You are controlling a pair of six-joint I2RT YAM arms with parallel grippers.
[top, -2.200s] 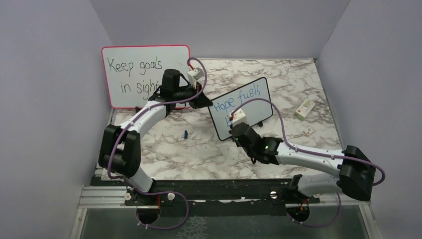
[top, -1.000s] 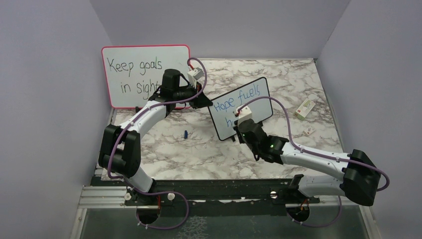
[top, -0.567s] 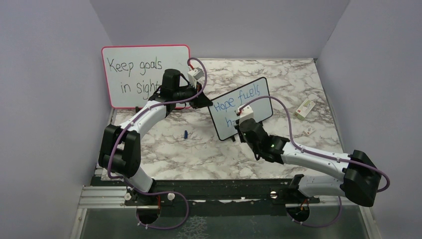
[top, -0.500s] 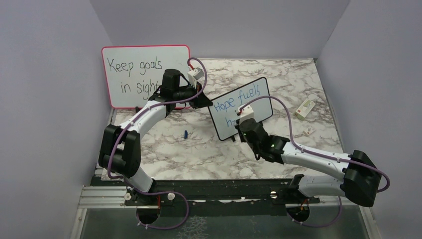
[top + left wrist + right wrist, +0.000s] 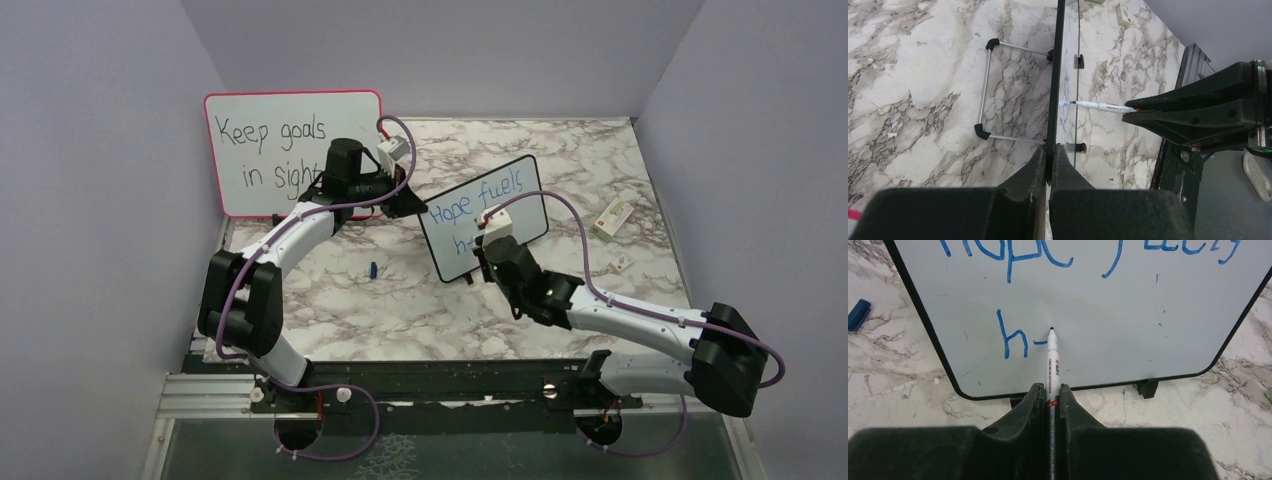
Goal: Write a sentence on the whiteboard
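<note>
The whiteboard (image 5: 520,205) with its thin black frame stands tilted on the marble table. My left gripper (image 5: 408,205) is shut on its left edge (image 5: 1054,90), one finger on each face. The sentence (image 5: 1013,337) in blue reads "Hope fuels" on top, then "h" and a short dash below. My right gripper (image 5: 1048,387) is shut on a white marker (image 5: 1052,360). The marker's tip rests against the board just right of the dash. In the left wrist view the marker (image 5: 1100,106) meets the board's face nearly square on.
A larger pink-framed board (image 5: 290,150) with black writing leans at the back left, behind my left arm. A blue cap (image 5: 372,269) lies on the table left of the whiteboard. Two small boxes (image 5: 612,216) sit at the right. The board's wire stand (image 5: 983,90) sticks out behind it.
My right gripper has shifted slightly right along the board with the marker, and a short blue dash has appeared after the "h". The left arm has not moved.
</note>
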